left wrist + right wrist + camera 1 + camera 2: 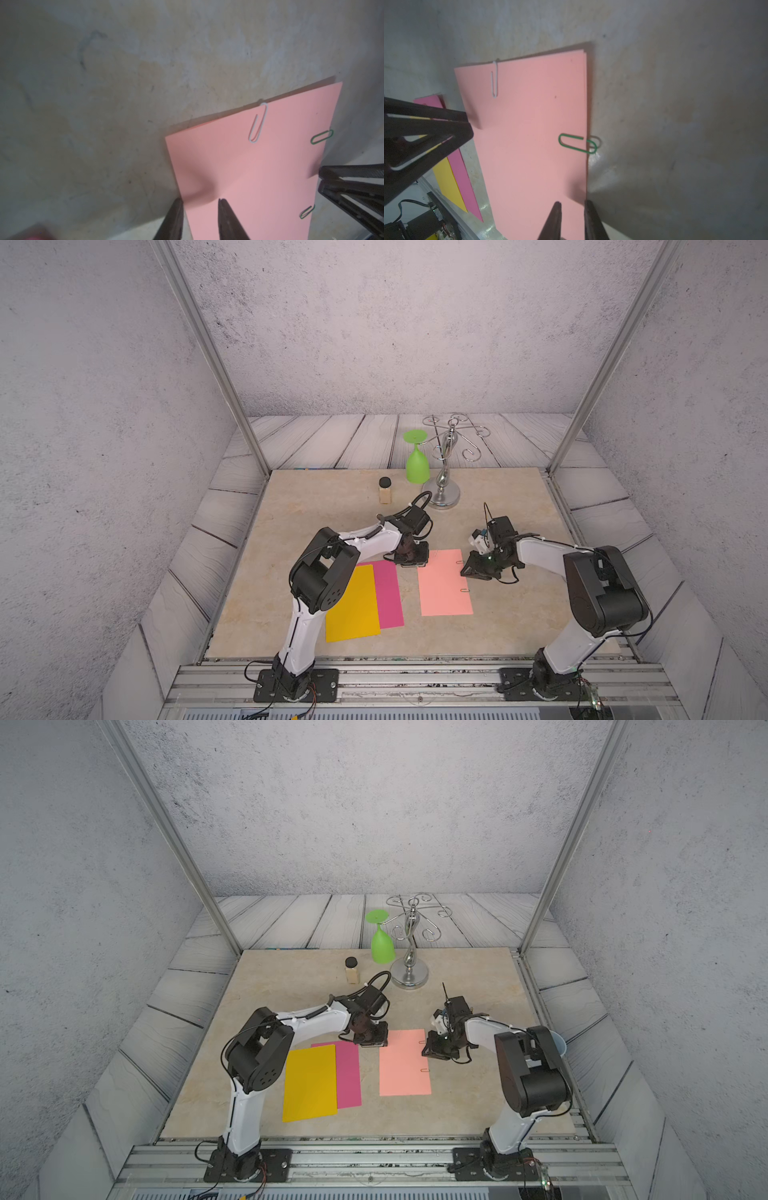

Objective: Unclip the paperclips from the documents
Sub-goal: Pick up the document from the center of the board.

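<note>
The left claw [200, 205] is released. Its two dark fingers stand a narrow gap apart and straddle one long edge of the salmon pink sheet [444, 585], one tip over the paper and the other over the bare tabletop [324, 506], with nothing clamped between them. Ahead of its tips, a white paperclip [258, 122] sits on the sheet's short far edge. Across the sheet, the right claw [573, 204] straddles the opposite long edge, jaws parted by a slim gap and gripping nothing visible. Whether either claw presses on the paper I cannot tell. Just ahead of the right claw's tips a green paperclip [577, 143] is clipped over that edge, partly on the pink and partly jutting over the table. A second green paperclip [307, 212] holds the same edge behind that claw, toward its arm's base. On the left claw's outer side, away from the right claw, lies the magenta sheet [388, 593], with the golden yellow sheet [351, 605] overlapping it. Well beyond both claws stand a small jar [385, 491], a chrome wire stand [444, 485] and an upside-down green goblet [417, 466].
</note>
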`<state>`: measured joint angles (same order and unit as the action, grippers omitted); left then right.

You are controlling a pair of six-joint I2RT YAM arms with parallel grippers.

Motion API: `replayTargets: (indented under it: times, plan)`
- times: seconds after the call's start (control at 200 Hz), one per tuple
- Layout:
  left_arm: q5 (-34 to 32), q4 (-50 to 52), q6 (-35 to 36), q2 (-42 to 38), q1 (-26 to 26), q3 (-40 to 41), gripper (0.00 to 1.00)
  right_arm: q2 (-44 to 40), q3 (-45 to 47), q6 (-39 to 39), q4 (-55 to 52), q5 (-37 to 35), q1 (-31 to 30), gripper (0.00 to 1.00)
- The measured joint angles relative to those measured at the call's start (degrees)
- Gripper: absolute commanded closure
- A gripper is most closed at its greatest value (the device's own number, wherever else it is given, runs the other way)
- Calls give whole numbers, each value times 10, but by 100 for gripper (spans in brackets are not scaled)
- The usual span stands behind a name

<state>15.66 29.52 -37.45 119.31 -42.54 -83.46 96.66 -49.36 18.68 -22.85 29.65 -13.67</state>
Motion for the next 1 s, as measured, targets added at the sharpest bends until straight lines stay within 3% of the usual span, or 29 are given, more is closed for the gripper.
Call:
replayTargets:
  times: [0.435, 1.001]
  plan:
    - [0, 1, 1, 0, -1, 0, 68, 1, -1, 2, 0, -13, -3, 84]
    - [0, 1, 1, 0, -1, 0, 68, 2, -8, 1, -7, -30, -6, 80]
